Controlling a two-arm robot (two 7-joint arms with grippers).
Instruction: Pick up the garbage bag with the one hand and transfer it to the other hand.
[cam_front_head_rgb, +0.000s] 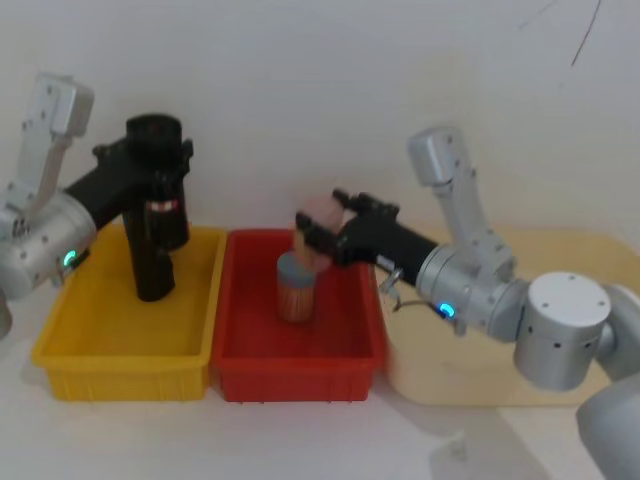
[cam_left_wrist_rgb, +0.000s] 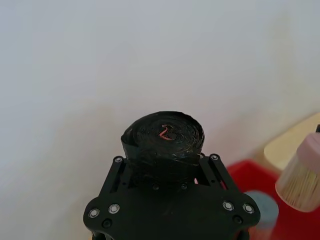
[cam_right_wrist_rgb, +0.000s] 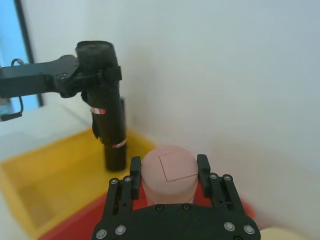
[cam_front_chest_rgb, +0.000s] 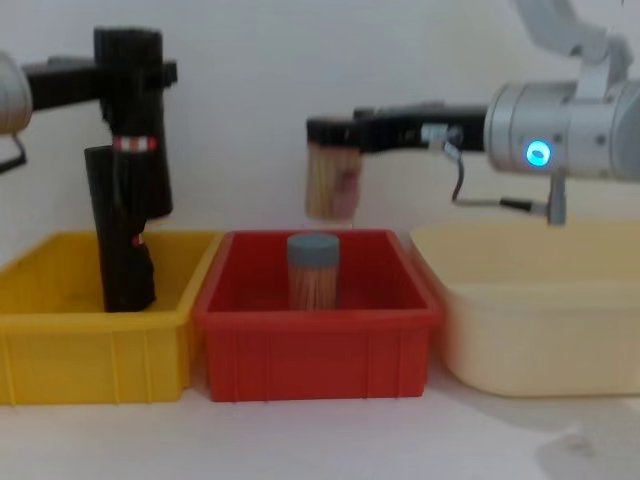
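Before a white wall (cam_front_head_rgb: 320, 80), the left claw (cam_front_head_rgb: 152, 152) clamps the garbage bag (cam_front_head_rgb: 168, 225), the right claw (cam_front_head_rgb: 322, 225) clamps a pink-capped jar (cam_front_chest_rgb: 330, 190).

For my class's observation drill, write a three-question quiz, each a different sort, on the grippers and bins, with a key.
1. True or false: the left gripper holds the garbage bag raised above the yellow bin.
2. The lid of the jar in the right gripper is: A grey, B pink, C black.
3. Fill in: the grey-lidded jar stands in the ___ bin.
Key: 1 true; 2 B; 3 red bin.
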